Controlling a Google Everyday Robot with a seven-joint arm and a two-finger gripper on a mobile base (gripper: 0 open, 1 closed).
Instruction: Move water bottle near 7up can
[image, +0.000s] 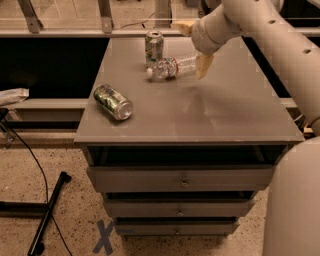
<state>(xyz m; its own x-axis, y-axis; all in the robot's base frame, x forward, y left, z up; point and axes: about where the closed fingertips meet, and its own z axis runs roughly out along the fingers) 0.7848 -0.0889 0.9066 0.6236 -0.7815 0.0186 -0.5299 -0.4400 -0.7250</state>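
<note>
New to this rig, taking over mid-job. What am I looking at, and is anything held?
One camera looks down on a grey drawer cabinet. The pale arm entering from the upper right belongs to a mobile robot; its gripper is at the far side of the top, at the base end of the water bottle. The bottle lies on its side, cap close to the upright 7up can. A darker green can lies on its side near the left edge. The bottle is not gripped; the gripper is open.
</note>
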